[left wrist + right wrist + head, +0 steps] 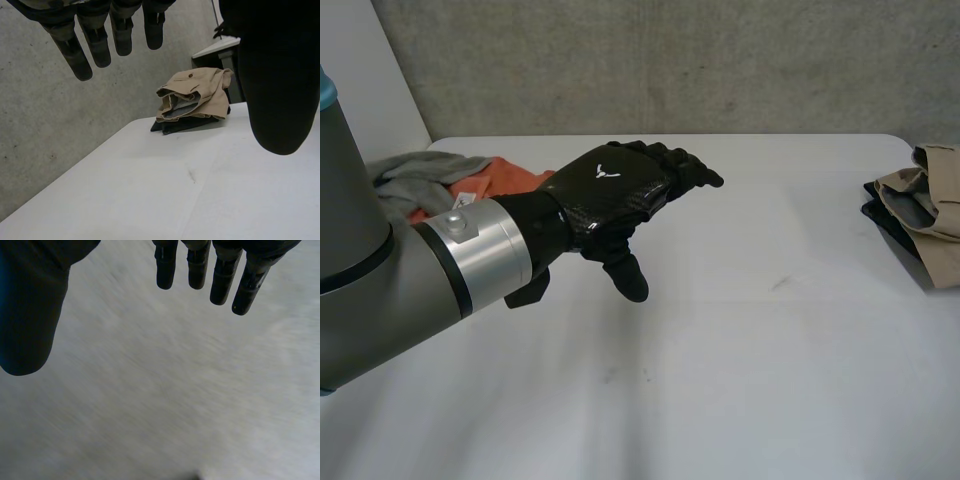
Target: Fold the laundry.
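Observation:
My left hand (pixel 610 190) hovers over the middle of the white table (pixel 770 360), held out flat with straight fingers and the thumb hanging down, holding nothing. Behind its arm lies a loose heap of grey and orange laundry (pixel 440 180). At the table's far right edge sits a folded stack (pixel 920 205), a beige garment on a dark one. In the left wrist view that stack (pixel 192 100) lies well beyond the fingers (pixel 97 47) of my left hand. My right hand (pixel 30 315) is open, its fingers (pixel 220 275) spread over a bare pale surface.
A grey concrete wall (pixel 670 60) runs behind the table's back edge. In the left wrist view, some white-topped furniture (pixel 220 55) stands past the folded stack. My left forearm (pixel 410 270) crosses the table's near left part.

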You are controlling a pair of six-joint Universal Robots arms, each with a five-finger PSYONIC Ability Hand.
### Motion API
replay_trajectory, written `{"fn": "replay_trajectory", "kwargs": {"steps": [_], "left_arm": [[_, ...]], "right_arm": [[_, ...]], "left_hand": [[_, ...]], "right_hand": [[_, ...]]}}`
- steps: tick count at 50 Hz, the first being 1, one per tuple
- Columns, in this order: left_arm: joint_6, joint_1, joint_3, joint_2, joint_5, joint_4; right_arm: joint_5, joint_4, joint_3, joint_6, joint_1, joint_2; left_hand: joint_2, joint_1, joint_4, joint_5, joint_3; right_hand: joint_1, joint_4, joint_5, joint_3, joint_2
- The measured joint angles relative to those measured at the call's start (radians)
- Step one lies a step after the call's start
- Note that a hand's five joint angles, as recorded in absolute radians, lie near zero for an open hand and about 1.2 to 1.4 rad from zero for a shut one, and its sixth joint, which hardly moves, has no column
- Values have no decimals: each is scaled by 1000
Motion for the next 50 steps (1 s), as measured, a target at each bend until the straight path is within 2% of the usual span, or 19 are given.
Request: {"fn": "replay_trajectory", "kwargs": {"steps": [4, 7, 8, 12, 16, 20, 23, 25, 26, 28, 30, 31, 33, 37, 43, 50], "left_arm": [[0, 3, 6, 0, 1, 2], [0, 8, 14, 1, 0, 5], [0, 8, 14, 1, 0, 5], [0, 15, 35, 2, -8, 17], [-3, 24, 51, 3, -33, 39], [-14, 61, 77, 3, -144, 116], [-16, 108, 95, -5, -253, 198], [-15, 136, 103, -15, -294, 234], [-13, 156, 108, -23, -317, 255], [-6, 205, 121, -50, -346, 287], [10, 273, 135, -92, -358, 306], [10, 273, 135, -92, -358, 306], [42, 355, 151, -153, -349, 312], [123, 457, 187, -277, -311, 310], [266, 529, 285, -484, -278, 304], [370, 577, 386, -661, -249, 301]], "right_arm": [[189, 11, -38, -107, 10, -42], [261, 11, -47, -116, 41, -90], [261, 11, -47, -116, 41, -90], [315, 16, -30, -62, 175, -201], [311, 31, 8, -2, 275, -267], [263, 91, 116, 120, 439, -372], [183, 169, 233, 225, 597, -464], [167, 184, 254, 239, 625, -477], [129, 222, 304, 264, 694, -502], [106, 249, 336, 269, 742, -513], [72, 315, 392, 247, 842, -519], [72, 315, 392, 247, 842, -519], [66, 365, 421, 199, 901, -510], [105, 460, 460, 44, 973, -467], [206, 515, 500, -133, 989, -433], [245, 513, 551, -174, 976, -428]], "left_hand": [[0, 0, 0, 0, 0], [0, 0, 0, 0, 0], [0, 0, 0, 0, 0], [0, 0, 0, 0, 0], [0, 0, 0, 0, 0], [0, 0, 0, 0, 0], [0, 0, 0, 0, 0], [0, 0, 0, 0, 0], [0, 0, 0, 0, 0], [0, 0, 0, 0, 0], [0, 0, 0, 0, 0], [0, 0, 0, 0, 0], [-1, 0, 0, 0, 0], [-1, 0, 0, 0, 0], [-1, 0, 0, 0, 0], [-1, 0, 0, 0, 0]], "right_hand": [[0, 0, 0, 0, 0], [0, 0, 0, 0, 0], [0, 0, 0, 0, 0], [0, 0, 0, 0, 0], [0, 0, 0, 0, 0], [0, 0, -7, 0, 0], [0, 0, -9, 0, 0], [0, 0, -9, 0, 0], [0, 0, -9, 0, 0], [0, 0, -9, 0, 0], [0, 0, -9, 0, 0], [0, 0, -9, 0, 0], [0, 0, -9, 0, 0], [0, 0, -9, 0, 0], [0, 0, -9, 0, 0], [0, 0, -9, 0, 0]]}}
